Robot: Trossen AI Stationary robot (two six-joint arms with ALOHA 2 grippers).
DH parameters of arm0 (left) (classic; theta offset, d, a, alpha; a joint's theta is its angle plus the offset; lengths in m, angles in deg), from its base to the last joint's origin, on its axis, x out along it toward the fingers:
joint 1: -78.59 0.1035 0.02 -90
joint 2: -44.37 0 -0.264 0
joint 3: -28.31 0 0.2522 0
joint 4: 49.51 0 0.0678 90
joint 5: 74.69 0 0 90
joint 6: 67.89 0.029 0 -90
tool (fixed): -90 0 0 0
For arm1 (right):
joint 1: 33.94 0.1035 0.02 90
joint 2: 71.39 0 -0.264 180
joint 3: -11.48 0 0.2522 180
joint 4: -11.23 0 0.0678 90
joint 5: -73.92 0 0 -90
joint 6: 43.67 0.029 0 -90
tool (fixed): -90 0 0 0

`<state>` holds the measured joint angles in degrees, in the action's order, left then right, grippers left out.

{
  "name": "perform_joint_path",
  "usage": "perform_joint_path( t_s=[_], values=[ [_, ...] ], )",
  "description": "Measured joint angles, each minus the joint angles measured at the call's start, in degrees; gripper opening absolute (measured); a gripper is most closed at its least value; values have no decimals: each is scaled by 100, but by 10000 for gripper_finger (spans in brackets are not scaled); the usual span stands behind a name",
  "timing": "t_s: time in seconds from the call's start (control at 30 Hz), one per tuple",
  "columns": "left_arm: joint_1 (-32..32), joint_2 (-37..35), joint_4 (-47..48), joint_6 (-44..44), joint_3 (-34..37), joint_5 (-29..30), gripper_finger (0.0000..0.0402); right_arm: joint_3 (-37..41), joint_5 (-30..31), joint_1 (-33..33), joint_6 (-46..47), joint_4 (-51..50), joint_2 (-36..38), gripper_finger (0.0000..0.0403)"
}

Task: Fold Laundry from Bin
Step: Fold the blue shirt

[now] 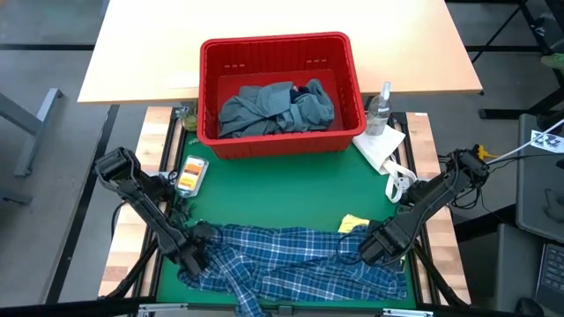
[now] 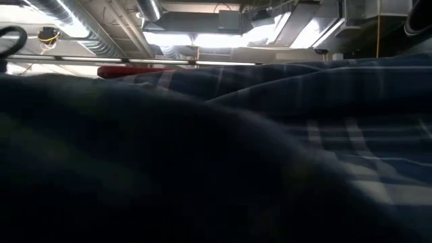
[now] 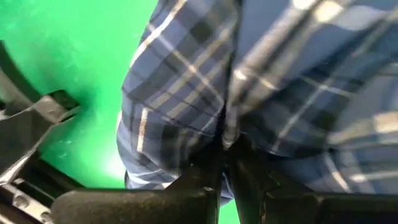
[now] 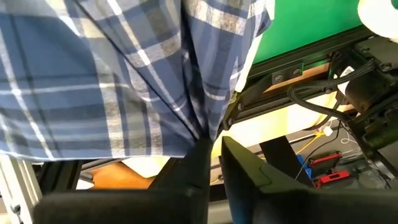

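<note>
The blue-white plaid shirt (image 1: pixel 291 260) lies spread along the near edge of the green mat (image 1: pixel 282 189); its cloth (image 2: pixel 324 135) fills most of the low view. My left gripper (image 1: pixel 196 253) is shut on the shirt's left end, and my right gripper (image 1: pixel 374 248) is shut on its right end. A small yellow garment (image 1: pixel 352 223) lies on the mat just beyond the shirt's right part. The red bin (image 1: pixel 280 55) stands at the mat's far side, with a grey-blue garment (image 1: pixel 264 110) and a dark navy one (image 1: pixel 313 90) inside. My left gripper pinches a gathered fold of the plaid cloth (image 3: pixel 225 134) between its two fingers, coming from above and pointing down. The cloth around the hold bunches up over the mat. My right gripper pinches a bunched fold at the shirt's right end (image 4: pixel 205 127) between its fingertips (image 4: pixel 198 155), slanting down. There the cloth is raised off the mat and its creases run together toward the fingers.
A clear spray bottle (image 1: pixel 380 109) and a white paper towel (image 1: pixel 381 146) sit right of the bin, with a white object (image 1: pixel 399 186) nearer. An orange and white packet (image 1: pixel 190 174) lies on the mat's left. Bare mat lies between bin and shirt.
</note>
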<state>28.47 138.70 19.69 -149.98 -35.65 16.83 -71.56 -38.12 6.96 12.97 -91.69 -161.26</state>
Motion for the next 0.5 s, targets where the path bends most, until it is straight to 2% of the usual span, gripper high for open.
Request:
perform_joint_path(
  t_s=[0.3, 0.5],
  values=[
    [0, 0, 126, 318, -386, 46, 23, 0, 40, 0, -7, -102, 0, 140],
    [-85, -1, 409, 314, -654, 52, 23, 0, -7, 0, -161, -91, 0, 166]
  ],
)
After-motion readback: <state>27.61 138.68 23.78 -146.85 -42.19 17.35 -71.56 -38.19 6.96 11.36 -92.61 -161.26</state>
